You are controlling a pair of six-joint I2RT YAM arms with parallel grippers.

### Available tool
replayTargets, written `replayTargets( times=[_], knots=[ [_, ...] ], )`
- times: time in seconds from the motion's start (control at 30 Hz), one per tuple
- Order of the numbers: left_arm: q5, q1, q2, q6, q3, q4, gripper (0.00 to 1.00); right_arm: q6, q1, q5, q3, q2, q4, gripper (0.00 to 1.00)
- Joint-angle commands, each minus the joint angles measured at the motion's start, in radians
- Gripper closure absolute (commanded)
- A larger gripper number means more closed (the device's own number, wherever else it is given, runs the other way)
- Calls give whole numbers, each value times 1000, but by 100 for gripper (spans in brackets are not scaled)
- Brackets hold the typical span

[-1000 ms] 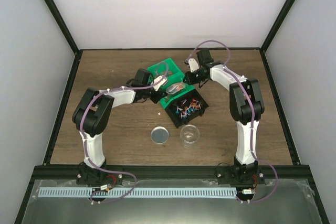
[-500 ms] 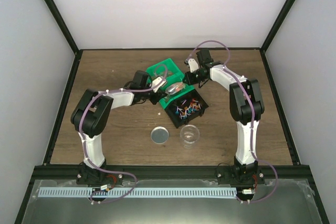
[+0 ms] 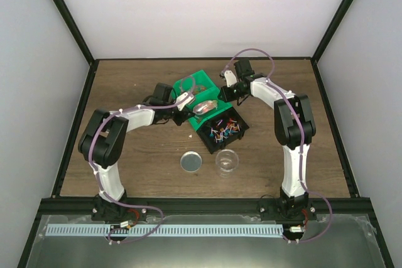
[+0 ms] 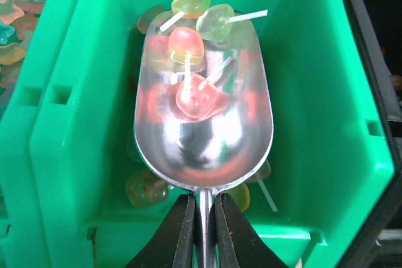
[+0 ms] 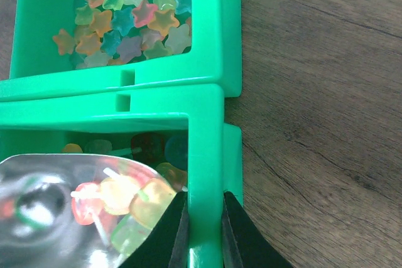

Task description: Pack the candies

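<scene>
A metal scoop [image 4: 204, 123] lies inside the green bin [image 4: 81, 123], carrying a few translucent lollipop sweets [image 4: 187, 45]. My left gripper [image 4: 202, 224] is shut on the scoop's handle; from above it sits at the bin's left side [image 3: 190, 100]. My right gripper [image 5: 202, 230] is shut on the green bin's wall [image 5: 206, 130], at its right edge in the top view [image 3: 227, 92]. The small wrapped candies [image 3: 221, 131] in red, blue, orange and white fill a black bin [image 3: 242, 128] just in front. A clear cup [image 3: 227, 161] stands upright nearer the arms.
The green bin's far compartment holds star-shaped gummies [image 5: 125, 17]. A round grey lid [image 3: 191, 162] lies flat left of the cup. One stray sweet [image 3: 190, 135] sits on the wooden table [image 3: 125, 86] left of the black bin. Black frame rails edge the table.
My left arm's elbow and wrist have swung to the left, while the scoop stays over the green bin. The right arm has not moved.
</scene>
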Motion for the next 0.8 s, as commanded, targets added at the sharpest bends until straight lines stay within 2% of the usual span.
replayTargets(
  times=[0.0, 0.1, 0.23, 0.43, 0.5, 0.67, 0.77],
  knots=[
    [49, 14, -58, 57, -4, -40, 96, -17, 14, -12, 6, -32, -7, 99],
    [59, 20, -81, 81, -11, -53, 96, -23, 13, -15, 9, -34, 4, 98],
    [68, 32, -115, 112, -31, -68, 96, -35, 10, -16, 8, -45, 1, 83],
    [86, 44, -171, 98, -47, -67, 96, -37, 7, -38, 32, -64, -26, 39],
    [85, 46, -187, 104, -48, -77, 96, -35, 2, -47, 45, -80, -29, 28],
    [107, 56, -248, 133, -94, -72, 96, -31, -12, -90, 61, -99, -38, 22],
    [126, 56, -280, 115, -137, -20, 96, -65, -27, -119, 16, -149, -30, 18]
  ],
)
